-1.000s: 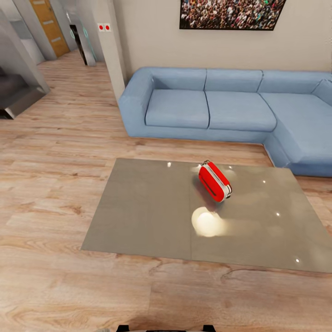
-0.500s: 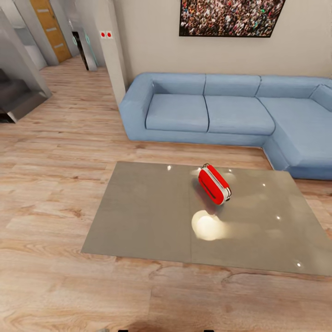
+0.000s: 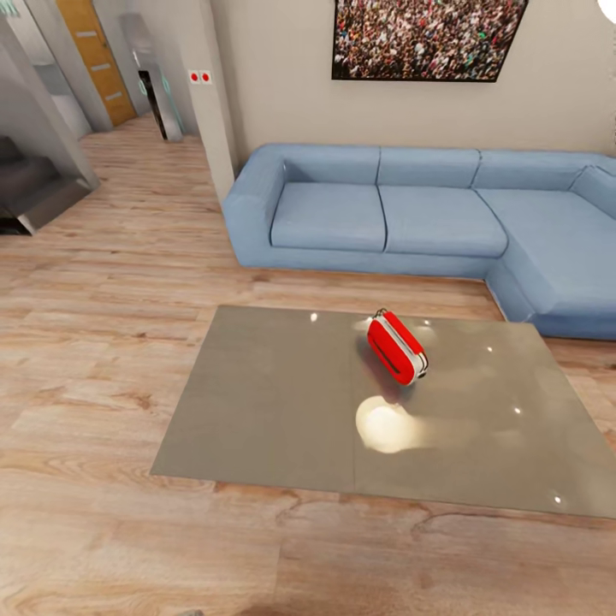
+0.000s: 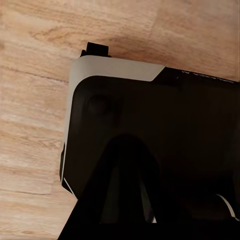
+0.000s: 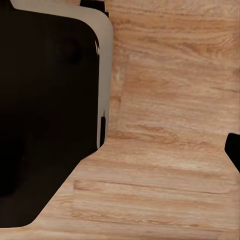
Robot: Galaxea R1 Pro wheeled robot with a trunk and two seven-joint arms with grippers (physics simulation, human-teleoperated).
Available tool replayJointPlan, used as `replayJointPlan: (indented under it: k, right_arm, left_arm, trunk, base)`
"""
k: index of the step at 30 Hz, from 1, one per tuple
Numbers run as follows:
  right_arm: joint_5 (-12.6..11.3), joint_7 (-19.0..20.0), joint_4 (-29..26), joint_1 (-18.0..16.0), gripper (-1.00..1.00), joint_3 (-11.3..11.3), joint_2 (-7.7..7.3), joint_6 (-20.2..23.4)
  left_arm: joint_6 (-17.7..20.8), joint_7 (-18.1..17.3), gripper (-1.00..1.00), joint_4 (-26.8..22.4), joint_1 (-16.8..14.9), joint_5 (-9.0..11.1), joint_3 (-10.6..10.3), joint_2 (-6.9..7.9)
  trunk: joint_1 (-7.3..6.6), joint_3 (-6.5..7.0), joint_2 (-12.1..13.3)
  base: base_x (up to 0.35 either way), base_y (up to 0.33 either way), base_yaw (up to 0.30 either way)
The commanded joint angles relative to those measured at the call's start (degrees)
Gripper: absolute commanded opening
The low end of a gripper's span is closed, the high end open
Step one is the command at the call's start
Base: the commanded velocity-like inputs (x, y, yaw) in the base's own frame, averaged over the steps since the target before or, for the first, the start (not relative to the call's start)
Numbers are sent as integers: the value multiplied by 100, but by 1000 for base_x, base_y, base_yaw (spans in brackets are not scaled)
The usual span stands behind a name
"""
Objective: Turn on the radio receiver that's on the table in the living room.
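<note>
Fingers are showing as dark blurred shapes in both wrist views, hanging over the robot's black base (image 4: pixel 165 130) and the plank floor (image 5: pixel 170 125), and I cannot tell whether either set of jaws is apart or together. The radio receiver (image 3: pixel 397 346) is standing on edge on the table (image 3: pixel 265 402), tilted, right of centre and nearer the far edge, beside the lamp's bright reflection (image 3: pixel 387 426). The step in hand, as I judge it, is closing in: the base should be rolling up square to the near edge and stopping short of it, so an arm can be reaching the red box without knocking it over. The glossy grey top is looking slick, so any press on the switch wants a steadying approach. Beyond, the blue sofa (image 3: pixel 411 210) is wrapping the far corner under the crowd picture (image 3: pixel 428 38).
</note>
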Motion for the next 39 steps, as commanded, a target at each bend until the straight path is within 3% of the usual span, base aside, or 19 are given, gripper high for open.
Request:
replayJointPlan:
  k: [1,21,39]
  right_arm:
    - [0,0,0,0,100,0,0,0]
    - [0,8,0,0,100,0,0,0]
    - [0,9,0,0,100,1,7,0]
  left_arm:
    - [0,0,-100,0,0,0,0,0]
    - [37,-9,-100,0,0,23,9,-35]
    - [59,-9,-100,0,1,21,9,-53]
  trunk:
    - [0,10,0]
    - [0,193,0]
    - [396,36,-722]
  base:
    - [0,0,0]
    - [0,0,0]
    - [0,0,0]
